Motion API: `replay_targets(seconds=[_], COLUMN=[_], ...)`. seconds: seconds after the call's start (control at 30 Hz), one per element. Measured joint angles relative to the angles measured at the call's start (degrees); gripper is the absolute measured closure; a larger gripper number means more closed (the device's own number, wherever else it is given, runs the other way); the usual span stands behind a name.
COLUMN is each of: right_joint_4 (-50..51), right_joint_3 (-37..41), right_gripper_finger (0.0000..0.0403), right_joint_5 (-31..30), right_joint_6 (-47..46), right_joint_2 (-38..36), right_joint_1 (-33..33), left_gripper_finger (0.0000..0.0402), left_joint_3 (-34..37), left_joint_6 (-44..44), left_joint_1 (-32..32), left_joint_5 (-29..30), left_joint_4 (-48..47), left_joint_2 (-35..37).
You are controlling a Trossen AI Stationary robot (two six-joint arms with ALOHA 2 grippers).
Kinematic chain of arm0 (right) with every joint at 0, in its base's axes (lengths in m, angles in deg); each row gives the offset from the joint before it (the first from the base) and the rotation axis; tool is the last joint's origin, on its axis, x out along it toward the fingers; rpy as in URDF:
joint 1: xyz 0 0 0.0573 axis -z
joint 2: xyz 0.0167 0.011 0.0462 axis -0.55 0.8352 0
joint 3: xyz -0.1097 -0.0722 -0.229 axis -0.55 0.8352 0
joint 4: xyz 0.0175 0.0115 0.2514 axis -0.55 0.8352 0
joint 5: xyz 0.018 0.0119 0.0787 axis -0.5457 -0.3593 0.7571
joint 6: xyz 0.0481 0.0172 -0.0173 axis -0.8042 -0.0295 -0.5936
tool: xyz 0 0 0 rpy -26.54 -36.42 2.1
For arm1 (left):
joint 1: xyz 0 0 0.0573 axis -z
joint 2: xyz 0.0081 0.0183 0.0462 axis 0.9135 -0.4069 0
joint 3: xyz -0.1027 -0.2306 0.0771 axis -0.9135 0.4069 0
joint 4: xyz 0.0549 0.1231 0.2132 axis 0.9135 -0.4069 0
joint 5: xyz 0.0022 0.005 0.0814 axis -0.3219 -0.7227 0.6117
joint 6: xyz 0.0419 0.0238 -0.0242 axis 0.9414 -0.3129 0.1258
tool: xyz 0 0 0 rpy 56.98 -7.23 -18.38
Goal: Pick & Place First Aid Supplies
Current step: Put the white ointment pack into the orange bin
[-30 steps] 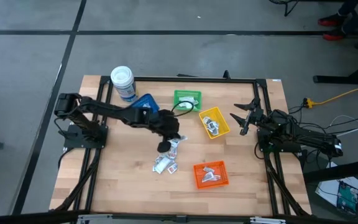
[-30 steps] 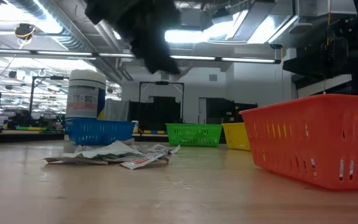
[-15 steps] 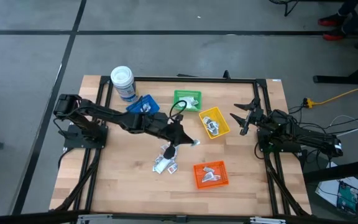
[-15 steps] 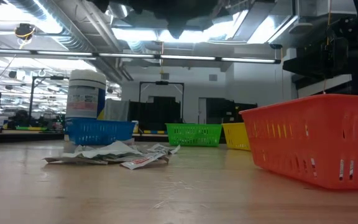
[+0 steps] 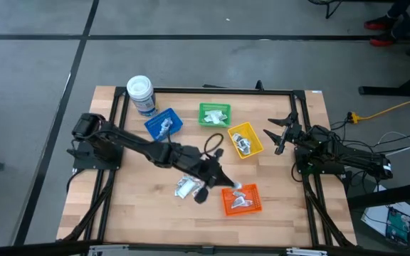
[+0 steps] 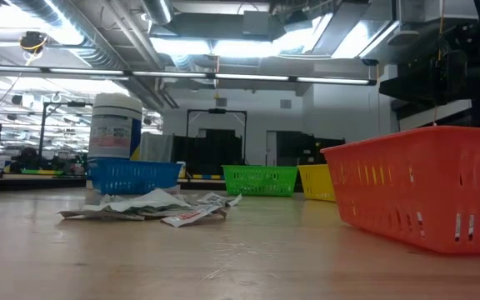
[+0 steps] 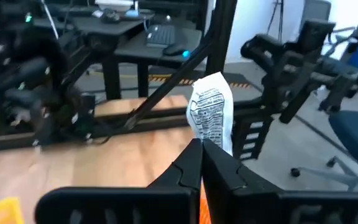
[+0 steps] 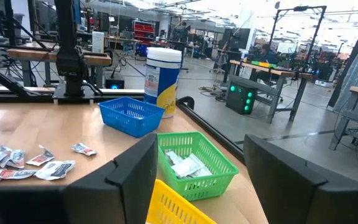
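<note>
My left gripper (image 5: 228, 183) reaches over the far left corner of the orange bin (image 5: 259, 202), shut on one small white printed packet (image 7: 210, 112). That packet shows as a pale speck at the fingertips in the high view (image 5: 235, 186). Several more white and silvery packets lie flat in a loose pile (image 5: 188, 188) on the wood left of the orange bin, also seen in the low view (image 6: 148, 206). Some packets lie inside the orange, yellow, green and blue bins. My right gripper (image 5: 275, 136) waits open near the table's right edge. My left gripper pinches the packet by its lower end (image 7: 207, 139) between the two fingertips (image 7: 191, 155). The packet stands up beyond the fingers, lifted clear of the table, its printed face toward the wrist camera.
The blue bin (image 5: 164, 124), green bin (image 5: 214, 114) and yellow bin (image 5: 245, 139) stand along the far half of the table. A white-lidded jar (image 5: 140, 93) stands at the far left corner. A black frame borders the table. Bare wood lies along the near edge.
My left gripper has risen from above the pile, out of the low view's top. It has carried one packet toward the table's right and near edges, over to the orange bin. It stays shut on the packet. The pile lies as before.
</note>
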Motion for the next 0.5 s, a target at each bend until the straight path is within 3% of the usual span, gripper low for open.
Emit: replay_targets(seconds=[0.2,0.33,0.5], right_joint_4=[0.0,0.0,0.0], right_joint_3=[0.0,0.0,0.0], right_gripper_finger=[0.0166,0.0166,0.0166], right_joint_5=[0.0,0.0,0.0], right_joint_6=[0.0,0.0,0.0], right_joint_2=[0.0,0.0,0.0], right_joint_1=[0.0,0.0,0.0], left_gripper_finger=[0.04,0.0399,0.0394], left_joint_3=[-7.4,-9.5,-10.4], left_joint_6=[-2.5,-4.2,-11.6], left_joint_1=[2.6,3.7,4.4], left_joint_5=[1.8,5.7,6.2], left_joint_4=[-0.8,-3.1,-4.6], left_joint_2=[-5.9,-10.0,-15.5])
